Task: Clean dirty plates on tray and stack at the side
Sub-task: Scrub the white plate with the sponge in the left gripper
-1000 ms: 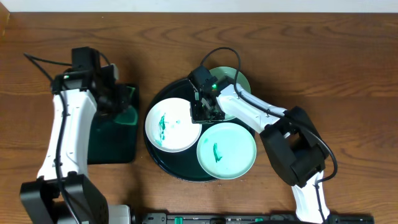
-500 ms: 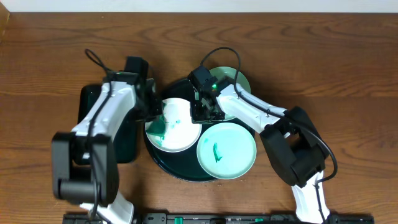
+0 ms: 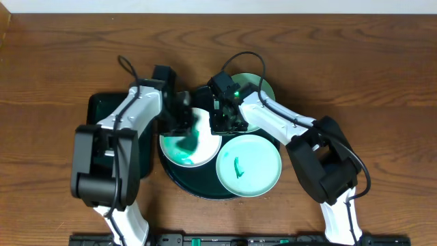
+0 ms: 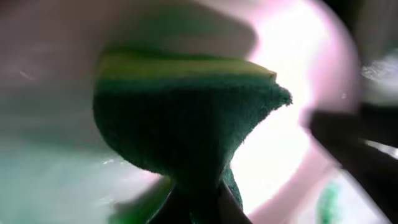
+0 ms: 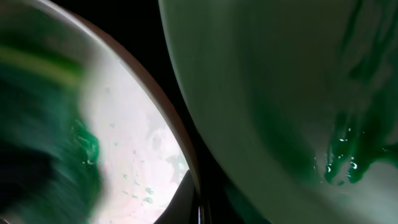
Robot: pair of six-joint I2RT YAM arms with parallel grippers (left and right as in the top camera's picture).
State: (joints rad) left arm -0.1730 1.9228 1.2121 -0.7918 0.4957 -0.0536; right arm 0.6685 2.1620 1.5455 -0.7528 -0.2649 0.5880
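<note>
The round black tray (image 3: 179, 179) holds three plates. The white plate (image 3: 179, 157) lies at its left, smeared green. A pale turquoise plate (image 3: 256, 164) with a green mark lies at the front right. Another turquoise plate (image 3: 263, 87) sits at the back, partly under the right arm. My left gripper (image 3: 186, 121) is shut on a green and yellow sponge (image 4: 186, 124) pressed on the white plate (image 4: 292, 143). My right gripper (image 3: 224, 123) is shut on the white plate's right rim (image 5: 180, 155); the back plate (image 5: 280, 93) shows green smears beside it.
A smaller rectangular black tray (image 3: 147, 164) lies left of the round tray, partly under the left arm. Brown wooden table (image 3: 54, 61) surrounds everything. The right arm stretches across the back turquoise plate.
My left arm swung right from the rectangular tray onto the white plate with the sponge, spreading green over it. The right gripper has stayed on the plate's rim.
</note>
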